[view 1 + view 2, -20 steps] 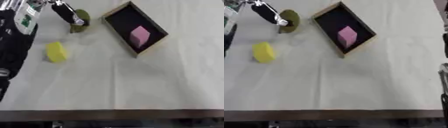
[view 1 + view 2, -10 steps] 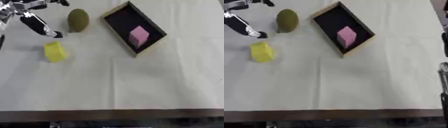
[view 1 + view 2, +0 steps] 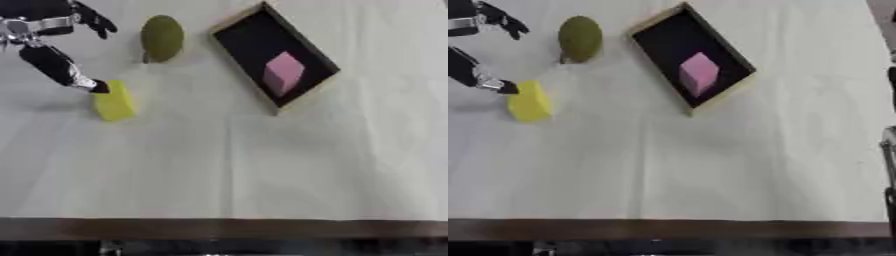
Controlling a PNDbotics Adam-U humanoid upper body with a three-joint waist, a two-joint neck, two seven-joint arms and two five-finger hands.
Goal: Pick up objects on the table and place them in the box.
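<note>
One hand at work: my left hand (image 3: 54, 59), fingers spread and released, one fingertip touching the yellow block (image 3: 115, 101).
Box (image 3: 229, 34): holds pink cube (image 3: 283, 73).
Green fruit (image 3: 162, 38): beside box.

The robot's left hand (image 3: 54, 50) reaches in from the upper left, fingers spread apart, one extended finger pointing down and right.

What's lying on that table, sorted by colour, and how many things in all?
Yellow: 1, the block
Olive green: 1, the rounded object
Pink: 1, the cube inside the box
Black with wooden rim: 1, the box
Total: 4
</note>
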